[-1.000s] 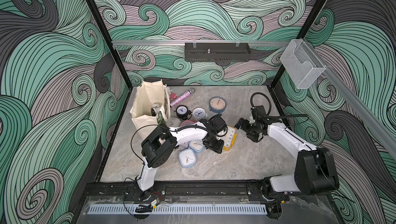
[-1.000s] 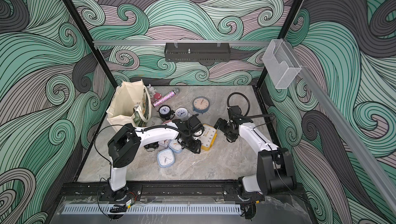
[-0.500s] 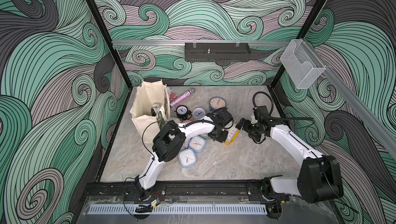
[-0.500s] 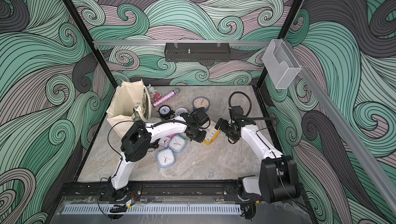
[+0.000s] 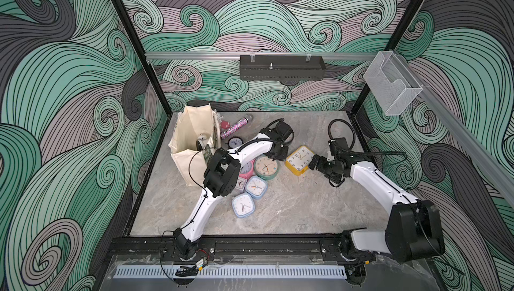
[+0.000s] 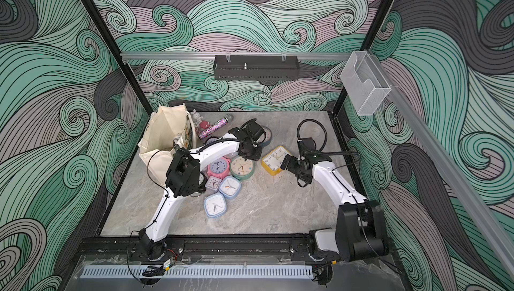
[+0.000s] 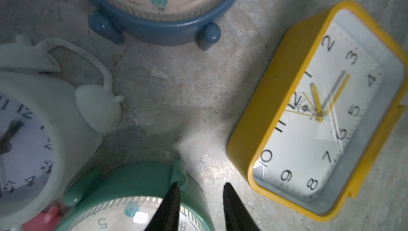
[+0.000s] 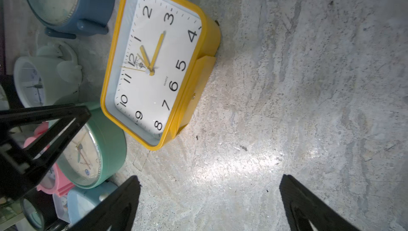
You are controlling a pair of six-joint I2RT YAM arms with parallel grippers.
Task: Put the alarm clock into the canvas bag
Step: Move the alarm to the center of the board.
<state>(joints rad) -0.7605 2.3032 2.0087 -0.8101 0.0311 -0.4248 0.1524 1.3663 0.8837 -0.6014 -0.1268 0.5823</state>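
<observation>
Reaching for a clock looks like the step in hand, since neither arm holds anything. The right pincer (image 8: 209, 183) stands wide apart over bare worktop (image 5: 292, 206), just beside the yellow alarm clock (image 5: 301, 159), which lies face up near the middle, well apart from the canvas bag (image 5: 186, 136). The left pincer (image 7: 199, 188) hangs low on the clock's other side, its tips a narrow gap apart, one tip over the rim of a green round clock (image 5: 266, 166); it clamps nothing.

I judge the yellow clock to be the one aimed at, as both arms flank it. The next move calls for the right pincer to slide forward so its tips straddle the yellow case, close, lift, and carry it across the other clocks to the bag. The left arm lies across that path and would need to clear.

The bag stands upright at the back left corner, mouth open. One small round clock (image 5: 200, 144) shows inside; anything deeper is hidden.
</observation>
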